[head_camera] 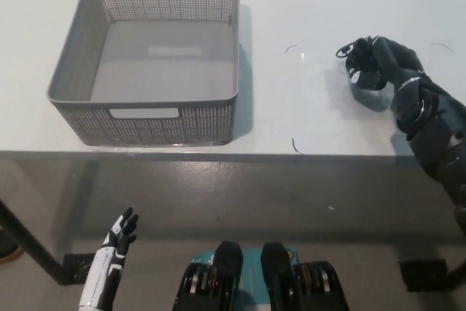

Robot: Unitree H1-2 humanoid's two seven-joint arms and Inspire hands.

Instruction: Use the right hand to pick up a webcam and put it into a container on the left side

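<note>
The left hand [116,242] hung low beside the desk [306,5], fingers apart, empty. The grey container [145,56] stood empty at left. Far right, the right hand [378,63] had its fingers curled around the webcam [360,60], small, black, with a thin looping cable. It looked light and rigid; gripping the body, not the cable, seemed wisest.

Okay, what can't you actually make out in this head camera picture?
- Webcam, head view: black, wrapped by the black right hand; its shape and the grip are unclear.
- Whether it is off the table: cannot tell.
- Left hand, lower left: small; forearm cut by the bottom edge.
- Basket front inner wall: hidden by its rim.
</note>
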